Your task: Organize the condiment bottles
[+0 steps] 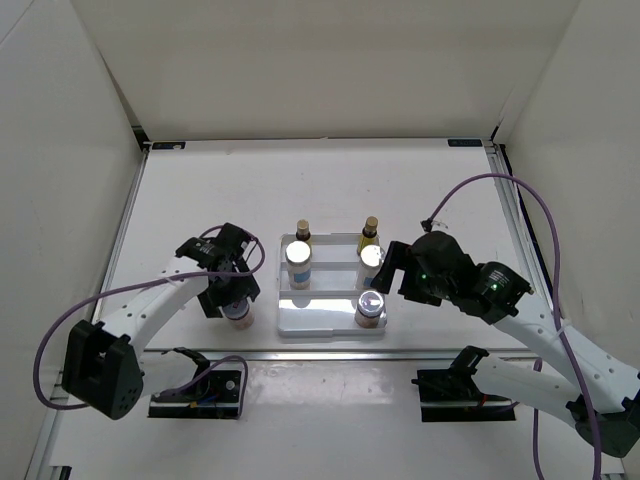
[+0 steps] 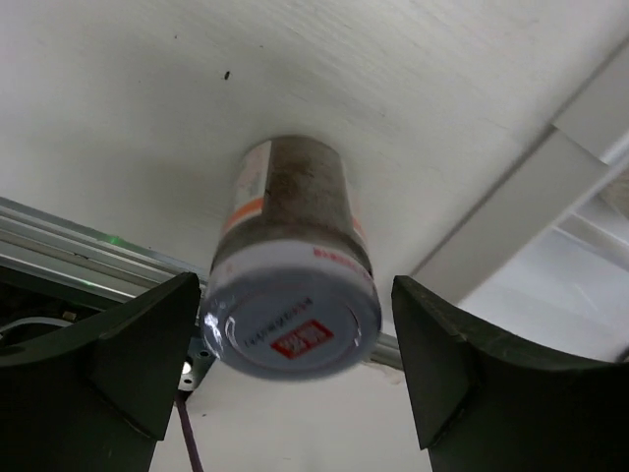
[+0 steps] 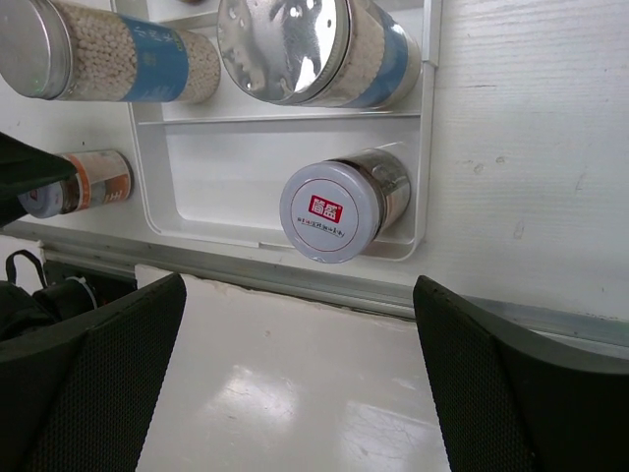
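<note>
A white stepped tray holds two amber-yellow bottles at the back and two white bottles with silver caps on the middle step. One pinkish jar stands at its front right. The other pinkish jar stands on the table left of the tray. My left gripper is open, its fingers on either side of that jar's lid. My right gripper is open and empty, just right of the tray, with the tray's jar ahead of it.
A metal rail runs along the table's front edge, just in front of the tray and jars. White walls enclose the table at the back and sides. In the right wrist view, the tray's front step is bare left of the jar.
</note>
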`<state>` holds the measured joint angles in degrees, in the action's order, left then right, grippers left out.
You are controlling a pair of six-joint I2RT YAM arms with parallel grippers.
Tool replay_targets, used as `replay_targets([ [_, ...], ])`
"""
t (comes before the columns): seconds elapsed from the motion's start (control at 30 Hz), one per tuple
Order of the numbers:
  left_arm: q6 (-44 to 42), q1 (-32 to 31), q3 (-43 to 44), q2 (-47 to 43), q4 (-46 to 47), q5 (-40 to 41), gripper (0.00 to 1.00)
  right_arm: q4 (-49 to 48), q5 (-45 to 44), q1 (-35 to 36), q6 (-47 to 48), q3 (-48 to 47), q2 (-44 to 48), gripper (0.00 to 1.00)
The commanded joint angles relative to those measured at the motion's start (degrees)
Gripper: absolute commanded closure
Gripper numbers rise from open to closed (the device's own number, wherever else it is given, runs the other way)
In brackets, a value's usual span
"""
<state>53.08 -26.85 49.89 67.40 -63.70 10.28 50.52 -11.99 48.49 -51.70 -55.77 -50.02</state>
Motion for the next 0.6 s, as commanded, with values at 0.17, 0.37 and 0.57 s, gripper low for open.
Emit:
replay_targets([
  [0.17, -0.52, 1.45, -0.59, 2.74, 5.08, -2.11, 0.57, 0.72, -1.45, 0.29, 1.43, -0.83, 0.27, 0.0],
  [0.37, -1.05, 1.45, 3.54, -3.4, 2.18, -2.11, 0.89, 1.25, -1.99, 0.29, 1.43, -0.83, 0.27, 0.0],
  [0.57, -1.05, -4.77, 7.5, -12.02, 2.18, -1.59, 0.89, 1.77, -2.51, 0.29, 1.43, -0.83, -0.25, 0.0],
])
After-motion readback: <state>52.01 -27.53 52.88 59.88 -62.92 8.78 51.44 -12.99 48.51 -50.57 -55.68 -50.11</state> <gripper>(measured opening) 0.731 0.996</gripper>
